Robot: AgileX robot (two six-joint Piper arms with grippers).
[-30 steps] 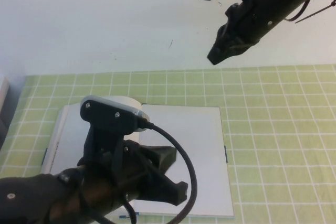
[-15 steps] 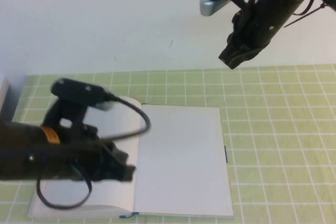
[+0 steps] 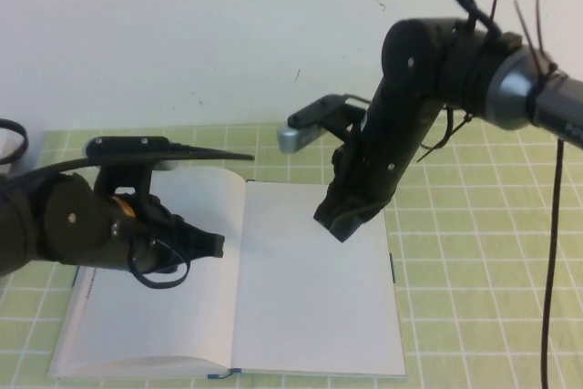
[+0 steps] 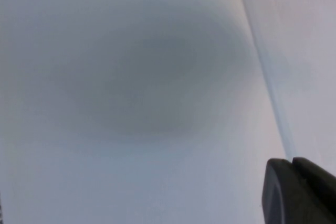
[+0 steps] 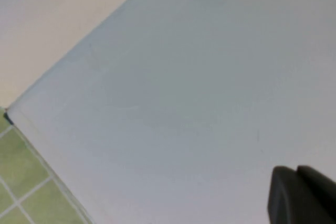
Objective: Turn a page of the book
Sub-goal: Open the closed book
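An open book (image 3: 301, 298) with blank white pages lies flat on the green checked mat (image 3: 492, 252). My left gripper (image 3: 216, 245) is low over the left page, close to the spine, fingers together and holding nothing. The left wrist view shows its shut tips (image 4: 291, 162) above the white page (image 4: 131, 103) beside the spine fold. My right gripper (image 3: 335, 227) is low over the upper part of the right page, also shut and empty. The right wrist view shows its tips (image 5: 295, 169) above the page (image 5: 210, 87) near a page corner.
The mat extends to the right of the book and shows beside the page corner in the right wrist view (image 5: 21, 182). A pale bare surface (image 3: 182, 43) lies behind the mat. A black cable (image 3: 554, 252) hangs from the right arm.
The right arm has come down from high at the back to just over the right page. The left arm has swung left and lower, from the book's front middle to the left page.
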